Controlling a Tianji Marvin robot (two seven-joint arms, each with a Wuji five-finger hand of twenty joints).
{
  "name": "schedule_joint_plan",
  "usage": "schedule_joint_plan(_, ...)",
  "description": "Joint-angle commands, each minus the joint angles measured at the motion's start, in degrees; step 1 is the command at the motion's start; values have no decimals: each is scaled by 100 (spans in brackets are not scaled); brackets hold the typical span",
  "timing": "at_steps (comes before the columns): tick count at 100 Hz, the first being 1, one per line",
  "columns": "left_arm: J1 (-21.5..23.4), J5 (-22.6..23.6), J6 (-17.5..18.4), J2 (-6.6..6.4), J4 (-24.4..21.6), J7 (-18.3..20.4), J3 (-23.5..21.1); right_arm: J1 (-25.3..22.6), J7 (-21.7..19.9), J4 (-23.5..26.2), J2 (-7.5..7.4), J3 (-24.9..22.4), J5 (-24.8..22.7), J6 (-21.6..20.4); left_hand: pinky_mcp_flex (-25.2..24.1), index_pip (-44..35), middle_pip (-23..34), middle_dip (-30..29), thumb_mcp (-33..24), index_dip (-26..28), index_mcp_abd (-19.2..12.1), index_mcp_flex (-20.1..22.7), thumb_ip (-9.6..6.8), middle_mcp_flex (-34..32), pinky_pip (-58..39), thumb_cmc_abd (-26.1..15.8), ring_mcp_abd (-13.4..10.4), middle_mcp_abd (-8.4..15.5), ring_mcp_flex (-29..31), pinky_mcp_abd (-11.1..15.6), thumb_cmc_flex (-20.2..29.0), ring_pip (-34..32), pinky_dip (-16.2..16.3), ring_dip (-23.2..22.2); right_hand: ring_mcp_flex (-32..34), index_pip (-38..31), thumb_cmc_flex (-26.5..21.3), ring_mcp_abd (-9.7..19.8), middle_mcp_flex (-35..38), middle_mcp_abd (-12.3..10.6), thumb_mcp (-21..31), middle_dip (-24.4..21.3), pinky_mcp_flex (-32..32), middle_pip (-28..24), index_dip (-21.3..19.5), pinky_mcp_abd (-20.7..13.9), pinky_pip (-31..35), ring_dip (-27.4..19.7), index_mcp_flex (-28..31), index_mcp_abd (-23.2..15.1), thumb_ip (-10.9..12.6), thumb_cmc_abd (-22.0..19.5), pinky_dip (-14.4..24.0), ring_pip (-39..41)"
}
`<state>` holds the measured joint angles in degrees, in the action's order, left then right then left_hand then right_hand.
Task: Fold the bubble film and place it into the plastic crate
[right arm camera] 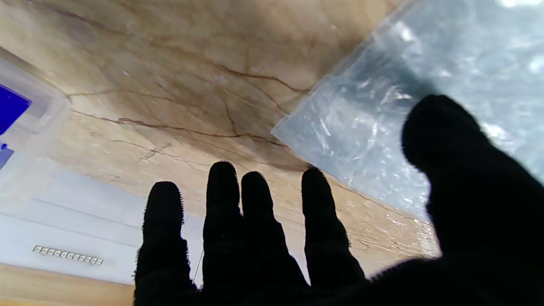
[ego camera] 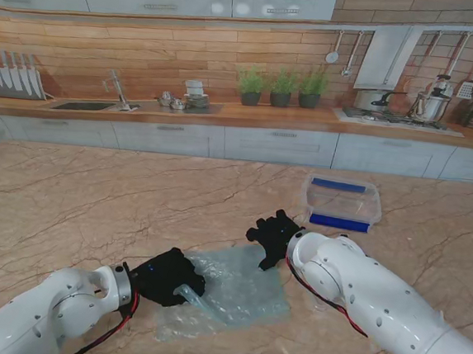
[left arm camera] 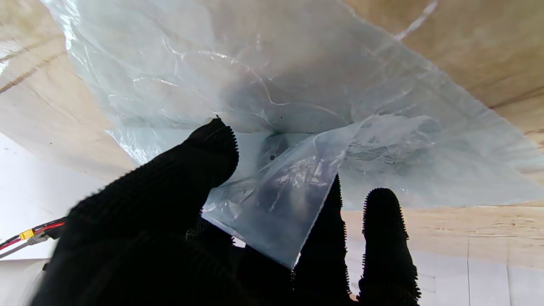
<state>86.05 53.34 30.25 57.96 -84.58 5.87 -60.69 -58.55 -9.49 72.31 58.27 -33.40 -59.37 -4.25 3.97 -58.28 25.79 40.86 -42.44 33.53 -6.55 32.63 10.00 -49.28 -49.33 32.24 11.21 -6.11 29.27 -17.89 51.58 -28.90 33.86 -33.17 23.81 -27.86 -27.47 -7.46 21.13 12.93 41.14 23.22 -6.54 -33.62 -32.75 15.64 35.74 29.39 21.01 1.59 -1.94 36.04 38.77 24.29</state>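
Bubble film (ego camera: 231,291) lies crumpled on the bench (ego camera: 68,204) at lower centre of the stand's frame. The left hand (ego camera: 168,277) pinches the film's lifted left edge; the right hand (ego camera: 274,237) hovers, fingers spread and grasping nothing, at its far corner. The plastic crate (ego camera: 341,203) sits right of centre, well apart from the film.

White jointed arms (ego camera: 375,301), black-gloved hands, red and black cables (ego camera: 111,336).

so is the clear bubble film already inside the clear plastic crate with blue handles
No, the clear bubble film lies on the marble table, apart from the clear plastic crate, with its corner pinched in the left hand.
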Motion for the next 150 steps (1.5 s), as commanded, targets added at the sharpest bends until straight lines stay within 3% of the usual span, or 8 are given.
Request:
schedule_joint_plan(1, 75, 25, -22, -2, 20, 72, 12, 45, -164, -25, 12, 91, 66, -48, -95, 148, -47, -294, 30, -84, 35, 51, -3, 128, 90, 281, 37, 6, -103, 46, -105, 74, 8, 8, -160, -1434, -230, -18, 126, 88, 370, -56, 118, 44, -721, 45, -241, -119, 1316, -693, 14, 339, 183, -212)
schedule_joint_plan(17, 73, 39, -37, -19, -11, 167, 12, 52, -232, -99, 59, 123, 473, -85, -119, 282, 78, -707, 37, -113, 189, -5, -17, 270, 146, 333, 40, -2, -147, 50, -184, 142, 8, 37, 105, -3430, -1126, 47, 912, -36, 588, 71, 54, -137, -996, 107, -466, -177, 1731, -1785, -361, 582, 232, -296)
schedule_joint_plan(31, 78, 232, -118, -48, -91, 241, 23, -111, -440, -23, 117, -177, 1036, -59, -167, 601, 100, -1105, 181, -129, 409, -154, -79, 499, 225, 142, 65, -52, -271, 67, -561, 217, -7, 65, 437, -3610, -1301, -5, 1383, -45, 702, 99, -59, -223, -1094, 197, -533, -142, 1846, -1944, -385, 481, 200, -189)
schedule_joint_plan(43, 90, 263, -173, -60, -138, 334, 19, -265, -701, 107, 164, -467, 1636, 111, -246, 1308, -58, -1220, 165, 8, 705, -331, -531, 833, 356, -323, 118, -137, -456, 64, -1411, 333, 9, 104, 852, -3636, -1422, -144, 1935, 5, 687, 54, -234, -138, -1206, 326, -634, -128, 1827, -1988, -376, 405, 167, -141)
schedule_joint_plan(53, 122, 213, -236, -68, -201, 470, -19, -364, -769, 162, 213, -635, 2027, 291, -328, 1762, -252, -1296, 397, -109, 814, -589, -531, 1211, 452, -374, 162, -237, -620, 86, -1761, 425, 22, 127, 1105, -3666, -1529, -346, 2485, 66, 692, -128, -476, 124, -1342, 329, -835, -403, 1821, -1932, -345, 326, 71, -518)
schedule_joint_plan(94, 423, 381, -301, -28, -459, 279, -501, -443, -962, 135, 385, -967, 3338, 1015, -472, 2953, -718, -1548, 1024, -594, 888, -1050, -470, 1919, 834, -450, 178, -343, -841, 87, -2434, 661, 76, 160, 2455, -4022, -1546, -738, 3485, 327, 1945, -496, -1495, -115, -1971, 297, 2, -510, 1844, -1619, 512, 741, 60, 22)
schedule_joint_plan(126, 568, 331, -194, 7, -704, 229, -847, -389, -992, 16, 495, -1030, 3906, 1559, -463, 3378, -835, -1620, 1102, -850, 938, -1276, -474, 2084, 987, -491, 193, -360, -848, 68, -2366, 765, 112, 176, 3055, -4130, -1567, -904, 4040, 449, 2217, -593, -1625, -288, -2104, 128, 1439, -598, 1811, -1413, 729, 770, -810, 394)
schedule_joint_plan(150, 515, 437, -623, 95, -887, -224, -766, -454, -874, 125, 520, -1192, 3913, 1718, -171, 3405, -775, -1611, 1431, -909, 1104, -1090, -583, 1822, 741, -976, 400, -511, -692, 36, -1327, 643, 265, 158, 3492, -4153, -1580, -1020, 4239, 555, 2201, -568, -1929, -467, -2075, 166, 2008, -524, 1736, -1351, 692, 739, -817, 717)
